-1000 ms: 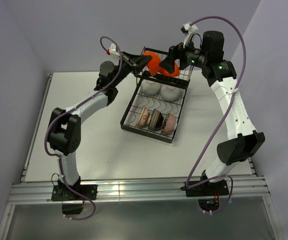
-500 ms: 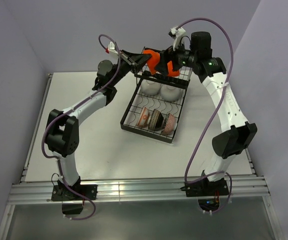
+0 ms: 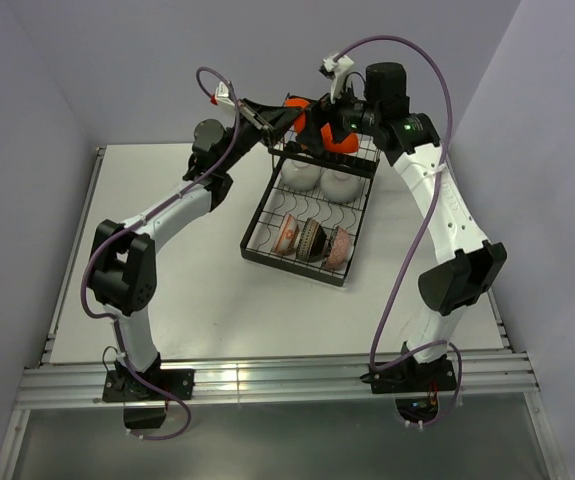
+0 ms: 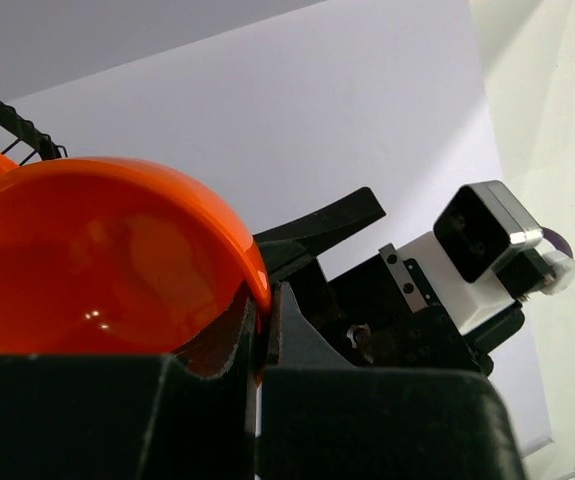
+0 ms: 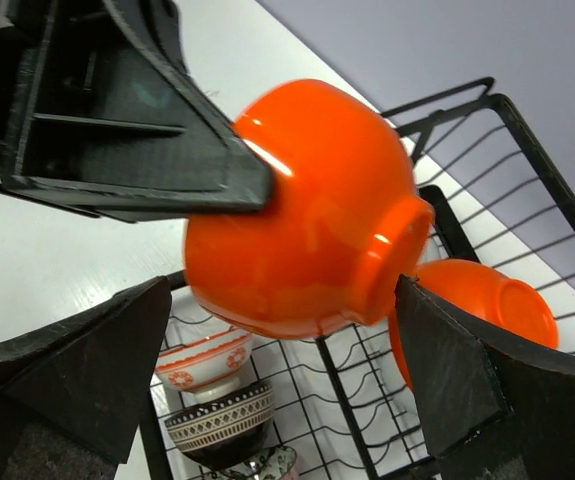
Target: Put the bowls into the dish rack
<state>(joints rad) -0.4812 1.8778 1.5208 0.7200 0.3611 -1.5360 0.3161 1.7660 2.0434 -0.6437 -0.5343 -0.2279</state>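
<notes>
**Orange bowl held over the rack, between two end effectors**

The left end effector [image 4: 262,312] is pinched tight on the rim of a glossy orange bowl [image 5: 307,210], one finger inside the lip and one outside. It holds the bowl tipped on its side above the raised basket of the dish rack [image 3: 262,215]. The right end effector [image 5: 282,290] is spread as wide as it goes and grips nothing. Its two fingers straddle the bowl, the body next to one and the foot ring close to the other. Whether the foot touches that finger cannot be told.

Just below and beyond the right end effector, a second orange bowl [image 5: 487,305] already leans in the basket. Further beneath it, two white bowls [image 3: 302,175] sit in the rack, and three patterned bowls [image 3: 312,240] stand on edge in the slotted tray. The rack stands on the desk [image 3: 167,290].

This looks like either a handover or a two-armed placement into the slot beside the second orange bowl. To do it well:

- The right fingers should close across the bowl's widest part, not the sloping foot, since a glossy curve is likely to squirt out.
- The left pinch should let go only once that hold is firm.
- The bowl should go down tilted, parallel to its neighbour, so the rims do not knock.
- The descent should be slow, as the wires could catch a fingertip.
</notes>
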